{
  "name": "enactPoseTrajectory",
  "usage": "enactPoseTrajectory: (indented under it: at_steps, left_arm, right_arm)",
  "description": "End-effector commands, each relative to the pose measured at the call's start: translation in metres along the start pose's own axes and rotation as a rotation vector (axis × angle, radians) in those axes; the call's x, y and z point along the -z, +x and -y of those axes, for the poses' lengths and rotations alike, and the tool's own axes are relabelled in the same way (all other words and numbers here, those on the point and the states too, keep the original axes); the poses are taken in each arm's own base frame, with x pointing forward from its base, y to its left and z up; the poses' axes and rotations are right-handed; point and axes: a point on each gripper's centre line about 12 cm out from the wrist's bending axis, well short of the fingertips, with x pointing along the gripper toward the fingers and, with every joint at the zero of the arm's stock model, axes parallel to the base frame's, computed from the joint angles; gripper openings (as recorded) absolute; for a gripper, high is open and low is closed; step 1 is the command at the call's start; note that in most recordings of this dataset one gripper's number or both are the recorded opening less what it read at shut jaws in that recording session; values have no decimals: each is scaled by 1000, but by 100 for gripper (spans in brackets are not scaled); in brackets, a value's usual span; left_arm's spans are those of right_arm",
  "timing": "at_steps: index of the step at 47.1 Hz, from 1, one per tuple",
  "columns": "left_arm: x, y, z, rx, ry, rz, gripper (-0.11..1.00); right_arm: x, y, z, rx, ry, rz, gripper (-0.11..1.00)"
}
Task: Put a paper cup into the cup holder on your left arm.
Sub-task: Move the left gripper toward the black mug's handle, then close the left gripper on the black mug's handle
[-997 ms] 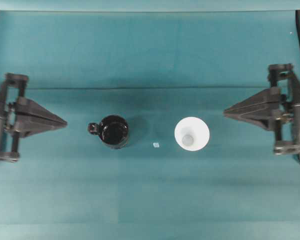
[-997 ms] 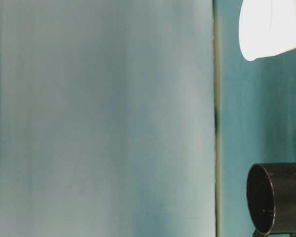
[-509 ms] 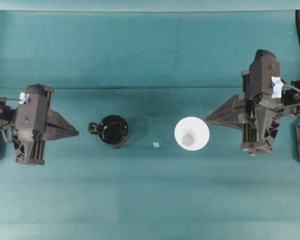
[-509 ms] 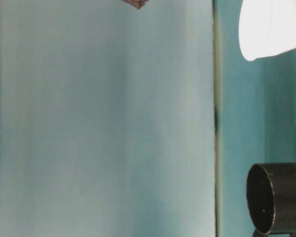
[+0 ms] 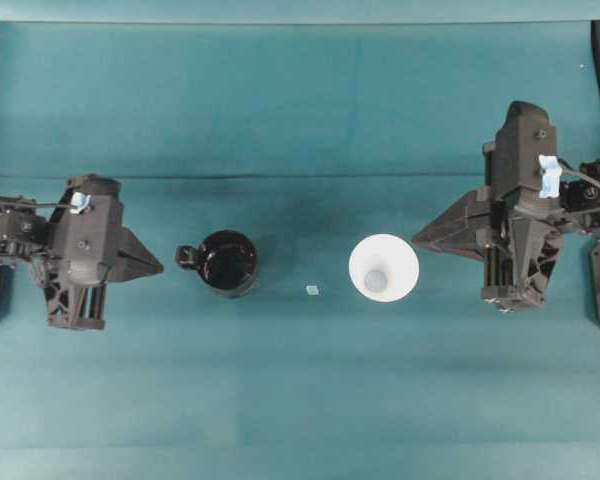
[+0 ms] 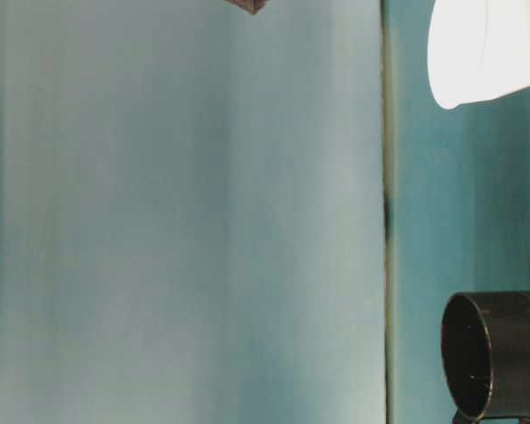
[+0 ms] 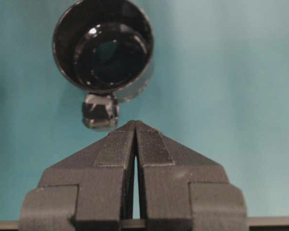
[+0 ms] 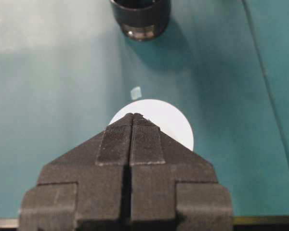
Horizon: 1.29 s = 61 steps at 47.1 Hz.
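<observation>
i see the paper cup (image 5: pixel 383 267) upright on the table just ahead of my closed, empty right gripper (image 5: pixel 417 240), the nearer one, while the cup holder (image 5: pixel 228 263) faces the closed, empty left gripper (image 5: pixel 160 267).

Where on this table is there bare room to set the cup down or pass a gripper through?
Bare cloth lies above and below the row of things, across the whole width. The row is tighter: left gripper, cup holder, a small scrap, paper cup, right gripper, with only short gaps between neighbours.
</observation>
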Motion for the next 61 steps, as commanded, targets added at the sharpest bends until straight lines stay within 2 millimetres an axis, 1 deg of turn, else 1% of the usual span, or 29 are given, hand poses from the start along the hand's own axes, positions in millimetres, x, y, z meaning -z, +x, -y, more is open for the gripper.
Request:
enactPoseTrajectory:
  at_steps: [1,8,10,12,16,20,24,26,28,30,34,38,52,61]
  left_arm:
    - [-1,2,-3,-10,-7,10,3]
    - [4,3,-9,-28,-24,24,3]
    - [6,3,-10,-32,-27,23,6]
    - [6,3,-11,-34,-29,26,12]
    - [6,3,-11,-34,-16,34,30]
    - [6,7,-12,-39,-8,50,56]
    - [8,13,-12,-39,-4,44,80]
    - [10,17,-12,-37,-3,35,89]
    - [11,21,-12,-36,0,21,95]
    - [12,25,-12,-35,3,10,96]
    - [14,34,-14,-37,14,-3,92]
    - [14,38,-15,-39,16,-8,93]
    - [16,45,-26,-69,-5,8,93]
    - [23,52,-26,-66,-7,-16,93]
  right_arm:
    - [-12,-4,-1,-3,8,35,-6]
    - [-11,-4,-1,-3,10,26,-6]
    - [-10,-4,-1,-2,10,21,-6]
    - [-10,-4,-1,-1,10,15,-6]
    - [-9,-4,-1,2,11,3,-6]
    - [-9,-5,-1,1,8,-4,-6]
    - [-8,-5,-1,2,8,-12,-6]
    - [-8,-5,-1,3,10,-14,-6]
    - [-7,-5,-1,3,10,-17,-6]
    - [-7,-5,-1,3,10,-20,-6]
    - [-7,-5,0,5,11,-24,-6]
    - [-6,-5,-1,4,10,-26,-6]
    - [-7,-5,-1,4,10,-24,-6]
    - [-9,-5,-1,4,12,-20,-6]
